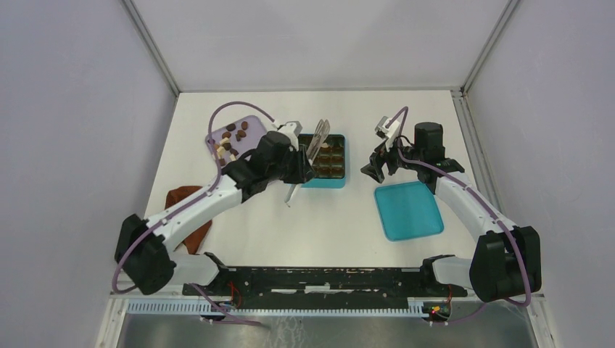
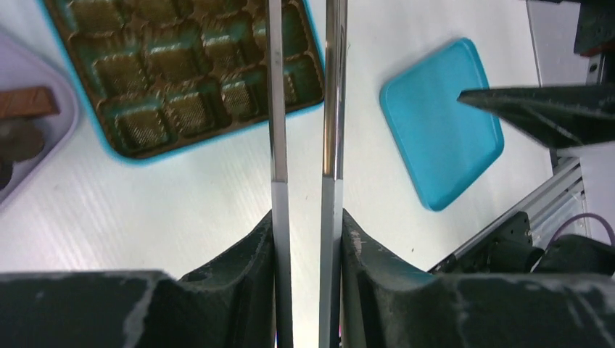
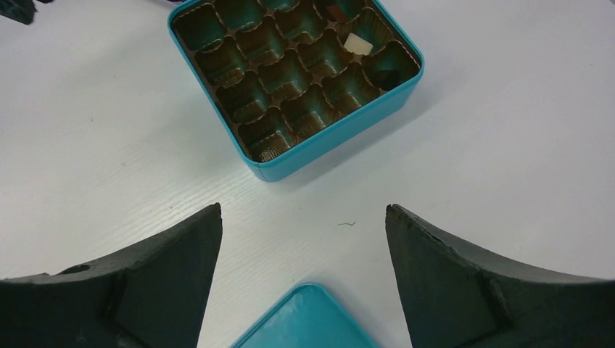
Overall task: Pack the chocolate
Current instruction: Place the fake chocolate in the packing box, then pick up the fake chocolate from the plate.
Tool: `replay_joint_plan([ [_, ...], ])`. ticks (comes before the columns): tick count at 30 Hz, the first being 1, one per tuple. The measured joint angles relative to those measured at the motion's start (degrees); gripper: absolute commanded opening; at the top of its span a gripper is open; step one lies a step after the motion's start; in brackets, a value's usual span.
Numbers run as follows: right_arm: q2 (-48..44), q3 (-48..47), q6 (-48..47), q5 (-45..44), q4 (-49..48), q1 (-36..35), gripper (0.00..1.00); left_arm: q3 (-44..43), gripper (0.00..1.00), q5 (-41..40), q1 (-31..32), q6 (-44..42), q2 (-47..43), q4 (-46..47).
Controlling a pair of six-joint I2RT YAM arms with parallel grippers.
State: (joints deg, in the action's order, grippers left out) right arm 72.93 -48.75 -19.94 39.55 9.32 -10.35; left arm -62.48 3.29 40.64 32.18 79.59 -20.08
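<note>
**Left arm holding tongs above the box; most chocolate on the tray**

The left gripper (image 2: 306, 217) is clenched on a pair of metal tongs (image 2: 333, 109). In the left wrist view both blades run out between its fingers with a narrow gap between them. From above, the tongs reach over the left part of the teal box (image 1: 330, 181).

The right gripper (image 3: 303, 210) is released, fingers spread wide and holding nothing. It hangs over bare table (image 1: 312, 225) between the box and the teal lid (image 1: 408, 210), which lies flat to the right, apart from the box.

The chocolate (image 1: 233, 134), in dark and pale pieces, lies loose on the lilac tray (image 1: 250, 120), just left of the box. One cream piece (image 3: 357, 44) sits in a cell of the box. Most other cells in view are unfilled; a dark shape in the neighbouring cell cannot be identified.

A reddish-brown cloth (image 1: 185, 199) lies at the table's left edge, partly under the left arm
</note>
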Motion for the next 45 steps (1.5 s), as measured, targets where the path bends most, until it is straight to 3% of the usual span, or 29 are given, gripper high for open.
replay_joint_plan([
  [7,0.0,0.0,-1.22,2.54,0.7,0.02,0.88,10.51,0.36,-4.94,-0.02,0.02,-14.43,-5.75],
  [18,0.15,0.0,-1.64,4.04,0.9,0.02,0.88,14.86,0.4,-14.29,-0.55,3.15,-29.99,-24.04],
  [23,0.17,0.0,-2.01,4.44,1.14,0.02,0.89,14.38,0.4,-14.49,-4.07,2.58,-27.91,-28.44],
  [34,0.17,0.0,-2.45,4.63,1.2,0.02,0.89,7.43,0.4,-2.69,-23.89,-8.5,-16.35,-31.67],
  [38,0.17,0.0,-2.54,4.66,1.55,0.02,0.89,4.57,0.41,-1.97,-24.85,-11.47,-9.49,-32.5],
  [45,0.17,0.0,-2.73,5.29,2.01,0.02,0.89,2.32,0.41,-2.01,-26.25,-15.34,-5.35,-34.34],
])
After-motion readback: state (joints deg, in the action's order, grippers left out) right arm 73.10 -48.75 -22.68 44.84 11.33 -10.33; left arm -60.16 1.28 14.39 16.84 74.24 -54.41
